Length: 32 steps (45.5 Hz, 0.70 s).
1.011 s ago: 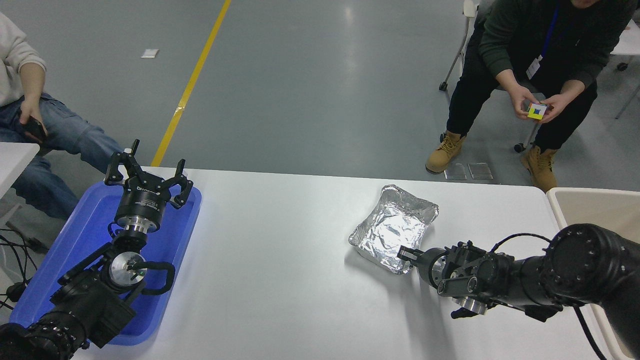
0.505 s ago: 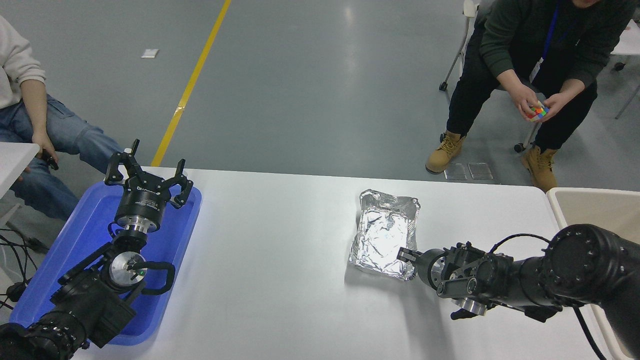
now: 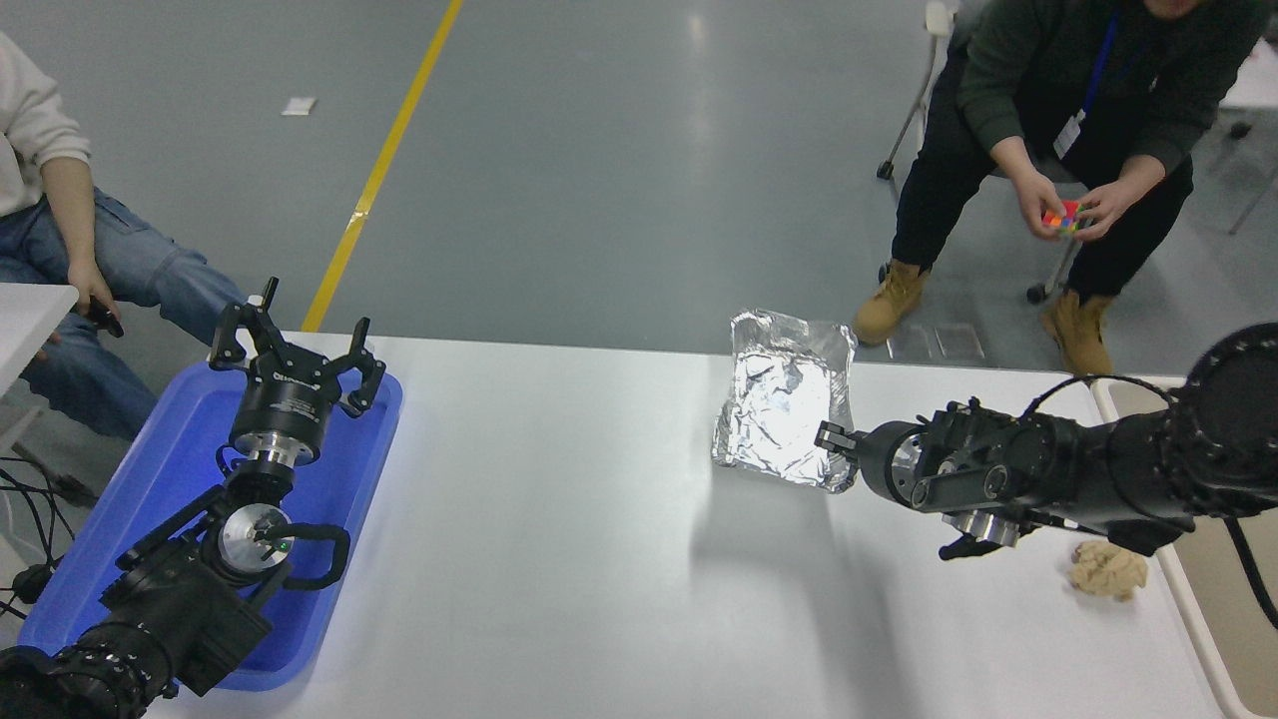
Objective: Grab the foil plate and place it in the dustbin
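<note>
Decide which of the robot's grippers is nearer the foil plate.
Right. The right gripper grips the foil plate at its near right corner; the left gripper hovers far left over the blue tray.

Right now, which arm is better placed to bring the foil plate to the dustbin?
The right. Its claw already holds the foil plate by its near corner, lifted above the table, and the dustbin sits at that same right edge. The left claw is parked over the blue tray, far away.
</note>
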### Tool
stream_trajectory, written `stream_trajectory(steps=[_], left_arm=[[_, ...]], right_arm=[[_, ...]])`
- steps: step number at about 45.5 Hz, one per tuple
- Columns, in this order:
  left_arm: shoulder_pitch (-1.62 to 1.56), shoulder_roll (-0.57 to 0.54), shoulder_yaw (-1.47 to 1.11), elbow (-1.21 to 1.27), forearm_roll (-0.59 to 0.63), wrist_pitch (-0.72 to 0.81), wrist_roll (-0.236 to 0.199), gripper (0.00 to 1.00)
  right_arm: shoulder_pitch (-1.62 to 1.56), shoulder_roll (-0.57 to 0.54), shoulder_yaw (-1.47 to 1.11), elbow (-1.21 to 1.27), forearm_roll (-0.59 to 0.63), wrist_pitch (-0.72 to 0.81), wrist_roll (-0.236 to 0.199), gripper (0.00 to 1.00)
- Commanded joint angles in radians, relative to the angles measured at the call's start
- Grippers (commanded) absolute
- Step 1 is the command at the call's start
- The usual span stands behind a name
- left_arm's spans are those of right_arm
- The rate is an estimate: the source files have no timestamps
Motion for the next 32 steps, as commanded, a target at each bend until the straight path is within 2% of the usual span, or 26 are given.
stream_trajectory(steps=[1, 18, 32], left_arm=[[0.000, 0.000, 0.000, 0.002, 0.000, 0.000, -0.001, 1.00], [0.000, 0.000, 0.000, 0.002, 0.000, 0.000, -0.001, 1.00], [0.000, 0.000, 0.000, 0.002, 0.000, 0.000, -0.001, 1.00]], right_arm=[[0.307, -0.104, -0.091, 0.184, 0.000, 0.136, -0.003, 0.00], [0.578, -0.144, -0.172, 0.285, 0.002, 0.280, -0.005, 0.00], [0.764, -0.152, -0.261, 0.288, 0.002, 0.479, -0.006, 0.00]])
